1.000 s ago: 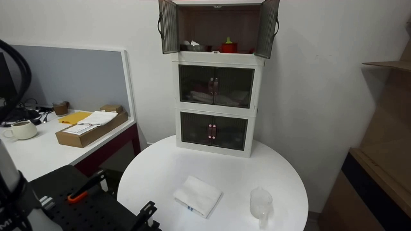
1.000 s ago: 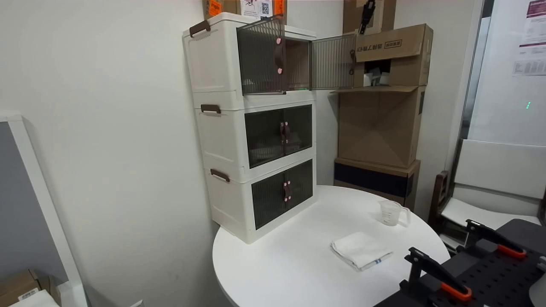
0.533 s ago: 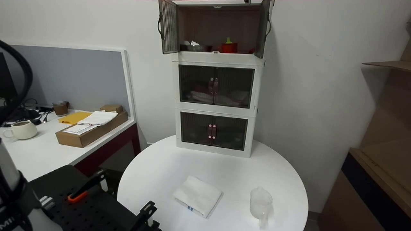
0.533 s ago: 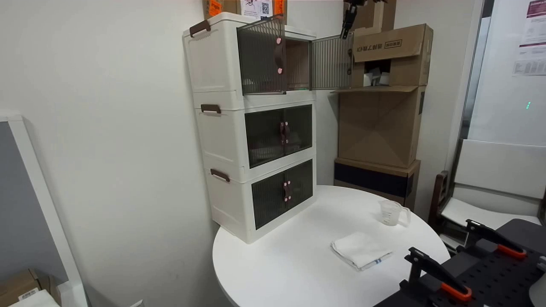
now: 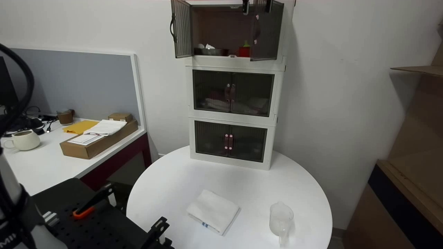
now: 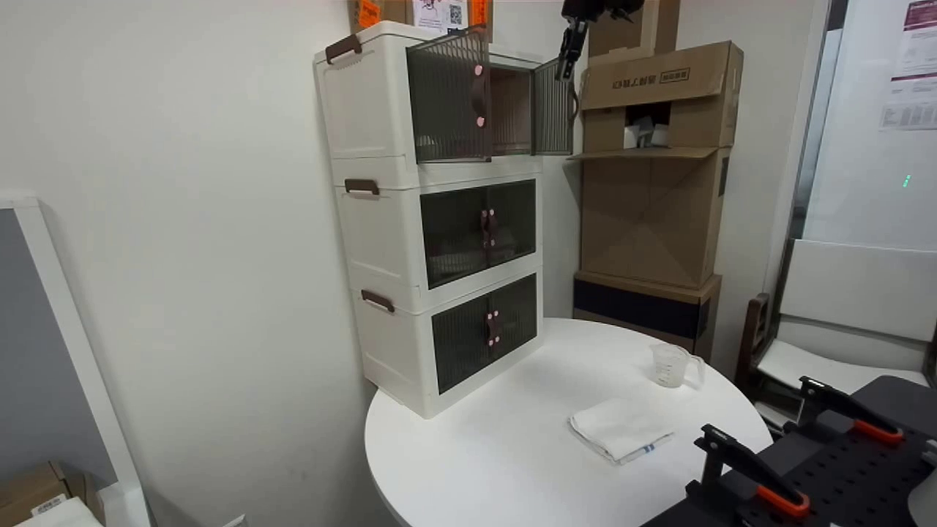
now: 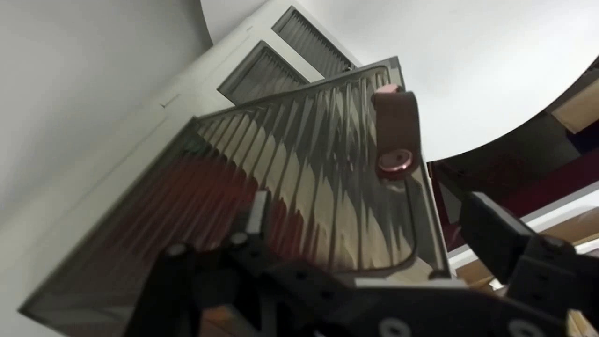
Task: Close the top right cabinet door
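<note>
Round white counter carrying a tall white three-tier cabinet. In its uppermost tier is the top right cabinet door, a dark ribbed panel hinged on its right edge. Within the last second it has swung inward, from nearly edge-on to showing its outer face in an exterior view; I judge the closing to be under way, though the door stands ajar and needs a further push. The matching top left door is unmoved and wide open. At the right-hand door's free edge, near the top, is the gripper, its jaws wide and clamped on nothing. The wrist view shows that edge between the jaws, where an exterior view catches only their dark tips at its upper border; whether they touch the panel, I cannot tell. A red container sits inside, plain in an exterior view, but through the ribs in the wrist view there is only a blurred red patch, perhaps the same thing. That close view also brings out the brown strap handle and its pink studs
</note>
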